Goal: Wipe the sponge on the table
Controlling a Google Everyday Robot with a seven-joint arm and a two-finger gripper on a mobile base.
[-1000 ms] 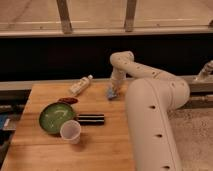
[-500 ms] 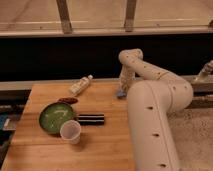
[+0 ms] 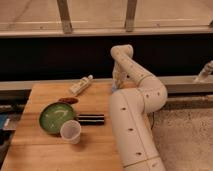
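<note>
Because a soft pad squashes and drags rather than glides, the square light-brown wooden butcher-block table [image 3: 35,150] matters most: its planks look flat and dry, so I judge steady downward pressure would keep the pad from rolling; bare wood shows toward 6 o'clock and along the far edge near 1 o'clock, while a dark wall and rail close off the room beyond 12. The cream jointed robot arm [image 3: 132,125] rises at the 3 o'clock side and bends back down to 1 o'clock; the round green frying pan sits at 9 o'clock; the translucent plastic cup [image 3: 70,131] stands just beside it at 7; the white plastic tube [image 3: 81,85] lies at 12; the pan's black handle reaches near centre. The gripper [image 3: 117,84] points down at 1 o'clock; beneath it peeps the small light-blue rectangular sponge [image 3: 114,89], on the wood; whether the gripper clasps it I cannot tell. It should be light, yielding and unbreakable; a low hold across its narrow width seems best.
</note>
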